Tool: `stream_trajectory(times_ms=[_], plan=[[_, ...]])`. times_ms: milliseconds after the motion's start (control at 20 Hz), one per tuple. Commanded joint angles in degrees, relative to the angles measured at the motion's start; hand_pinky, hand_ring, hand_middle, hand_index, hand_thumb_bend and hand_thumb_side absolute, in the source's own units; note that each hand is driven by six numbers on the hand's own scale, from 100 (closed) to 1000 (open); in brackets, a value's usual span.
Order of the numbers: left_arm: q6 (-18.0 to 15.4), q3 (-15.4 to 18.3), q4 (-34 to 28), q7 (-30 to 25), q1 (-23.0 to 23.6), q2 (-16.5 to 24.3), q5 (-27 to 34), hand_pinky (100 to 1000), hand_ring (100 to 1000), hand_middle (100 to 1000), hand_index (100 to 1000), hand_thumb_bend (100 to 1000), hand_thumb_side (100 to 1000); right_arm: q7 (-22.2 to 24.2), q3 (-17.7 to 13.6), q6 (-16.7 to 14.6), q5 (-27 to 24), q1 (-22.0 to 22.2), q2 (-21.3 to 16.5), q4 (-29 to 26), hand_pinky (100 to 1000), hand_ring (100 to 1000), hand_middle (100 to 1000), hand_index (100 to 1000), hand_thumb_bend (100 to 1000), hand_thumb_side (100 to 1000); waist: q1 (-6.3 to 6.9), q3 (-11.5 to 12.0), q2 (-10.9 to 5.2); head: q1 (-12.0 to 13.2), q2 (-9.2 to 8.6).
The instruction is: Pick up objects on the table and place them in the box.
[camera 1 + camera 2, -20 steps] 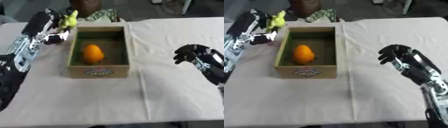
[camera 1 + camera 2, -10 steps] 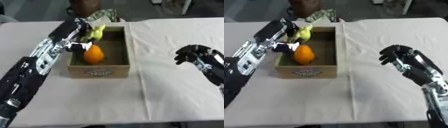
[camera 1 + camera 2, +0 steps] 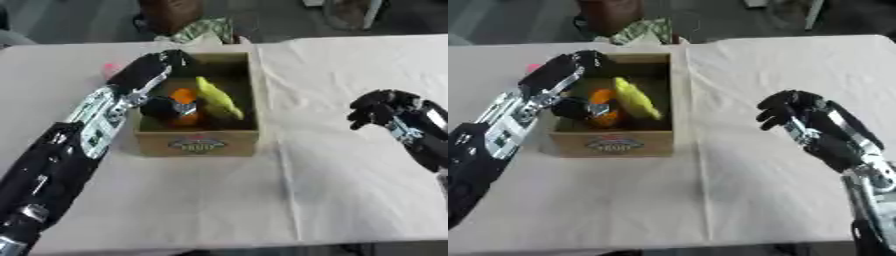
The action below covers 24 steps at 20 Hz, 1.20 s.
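Note:
A cardboard box stands left of centre on the white cloth. Inside it lie an orange fruit and a long yellow fruit that leans toward the right wall. My left hand reaches over the box's left wall; its dark fingers reach level over the box, next to the orange fruit and apart from the yellow one. My right hand hovers over the cloth to the right of the box, fingers curled, holding nothing.
A small pink thing lies on the cloth left of the box, partly hidden by my left arm. A patterned bag and a dark object sit beyond the table's far edge. Bare white cloth stretches right of the box.
My left hand has carried the yellow fruit from the box's back left corner down into the box and let it go. The right hand has stayed in place.

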Motion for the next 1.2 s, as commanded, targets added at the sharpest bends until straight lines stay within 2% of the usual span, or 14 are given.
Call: stream_trajectory(times_ms=[50, 150, 200, 300, 450, 600, 800, 1200], plan=[[1.64, 2.63, -2.71, 1.79, -0.89, 3.03, 2.66, 781, 785, 808, 888, 620, 925, 0.01, -0.41, -0.04, -0.04, -0.63, -0.73, -0.71, 619, 665, 669, 714, 100, 503, -0.10, 0.21, -0.83, -0.25, -0.43], [3.81, 4.45, -4.30, 3.28, -0.82, 4.81, 4.40, 775, 773, 785, 871, 519, 837, -0.07, -0.49, -0.05, 0.00, -0.54, -0.80, -0.67, 619, 665, 669, 714, 100, 503, -0.05, 0.35, -0.88, -0.39, -0.44], [5.00, 5.17, -4.83, 3.86, -0.75, 5.55, 4.96, 766, 759, 769, 862, 439, 763, -0.10, -0.50, -0.06, 0.02, -0.51, -0.83, -0.66, 619, 665, 669, 714, 100, 503, -0.02, 0.38, -0.91, -0.45, -0.45], [7.97, 7.11, -4.88, 4.88, -0.53, 7.22, 5.18, 755, 744, 753, 856, 336, 660, -0.13, -0.54, -0.04, 0.07, -0.43, -0.92, -0.61, 619, 665, 669, 714, 100, 503, 0.11, 0.51, -1.01, -0.60, -0.46], [11.55, 9.41, -2.71, 4.69, -0.21, 8.80, 4.18, 746, 740, 751, 853, 260, 552, -0.12, -0.53, 0.01, 0.09, -0.37, -0.98, -0.57, 619, 666, 669, 714, 100, 504, 0.30, 0.62, -1.12, -0.81, -0.49], [13.77, 11.57, 1.86, 4.79, 0.04, 9.38, 2.56, 733, 734, 746, 848, 164, 485, -0.09, -0.53, 0.09, 0.13, -0.29, -0.97, -0.53, 619, 666, 669, 714, 100, 505, 0.44, 0.65, -1.18, -1.02, -0.55], [14.54, 13.04, 8.35, 6.30, -0.07, 9.32, -0.25, 727, 731, 747, 849, 172, 464, -0.02, -0.48, 0.06, 0.13, -0.28, -1.04, -0.53, 619, 666, 669, 714, 100, 505, 0.40, 0.57, -1.18, -1.11, -0.49], [13.16, 13.92, 17.28, 8.83, -0.86, 7.81, -6.02, 724, 728, 743, 851, 223, 486, 0.21, -0.30, 0.00, 0.11, -0.34, -1.03, -0.51, 619, 666, 670, 714, 100, 506, 0.31, 0.16, -1.07, -1.12, -0.44]])
